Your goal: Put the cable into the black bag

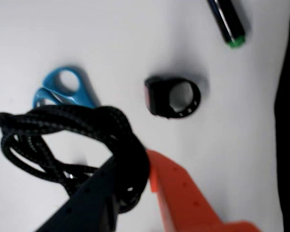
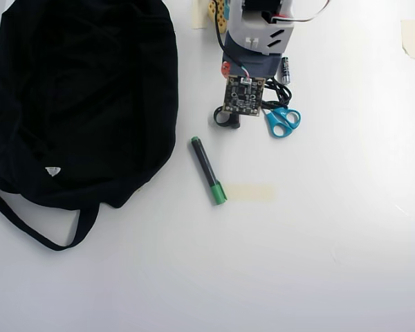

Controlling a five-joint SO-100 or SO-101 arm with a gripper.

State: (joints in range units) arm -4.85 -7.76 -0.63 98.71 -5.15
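Clamped on one edge of the cable (image 1: 63, 140) beside the scissors (image 1: 63, 89), gripper (image 1: 135, 181) risking loose loops snagging or slipping on the way left to the black bag (image 2: 83, 97).

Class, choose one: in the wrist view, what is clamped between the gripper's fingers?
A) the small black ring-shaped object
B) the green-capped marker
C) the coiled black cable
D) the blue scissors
C: in the wrist view the gripper pinches the cable between its black and orange fingers; the scissors, the marker and the ring-shaped object lie free on the table.
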